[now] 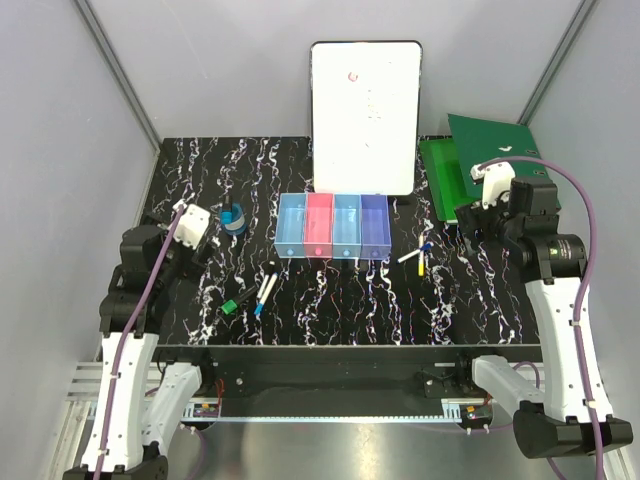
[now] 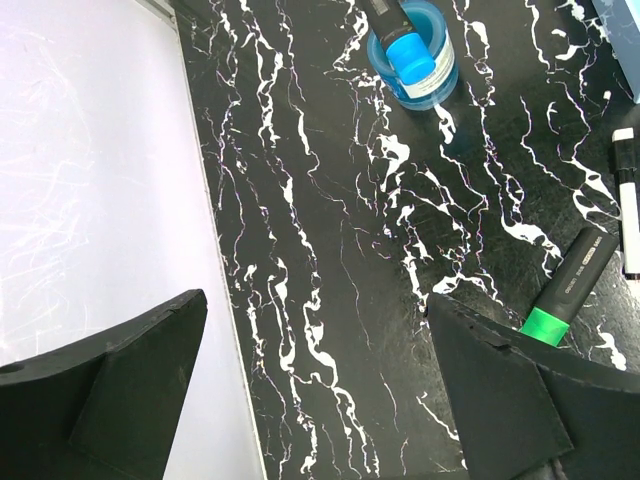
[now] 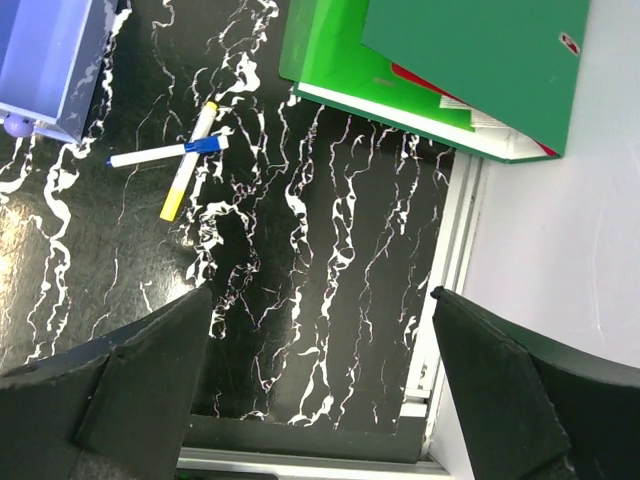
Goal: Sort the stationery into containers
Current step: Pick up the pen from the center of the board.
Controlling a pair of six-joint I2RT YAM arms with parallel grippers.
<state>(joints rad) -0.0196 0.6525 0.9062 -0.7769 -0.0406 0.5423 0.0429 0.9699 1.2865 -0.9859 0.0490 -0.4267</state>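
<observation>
The black marbled table [image 1: 330, 310] sits between grey walls [image 1: 60, 150]. The containers [image 1: 333, 226], four joined bins, stand in a row mid-table. The green-black marker [image 1: 238, 301] lies outside them, front-left, long axis diagonal, green end toward my left gripper [image 2: 312, 300]. Its jaws and those of my right gripper [image 3: 320, 292] stand wide apart, gripping nothing.

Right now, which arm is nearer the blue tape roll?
Left. The left arm ends just left of the tape roll; the right arm is far across the table, beside the green binder.
</observation>
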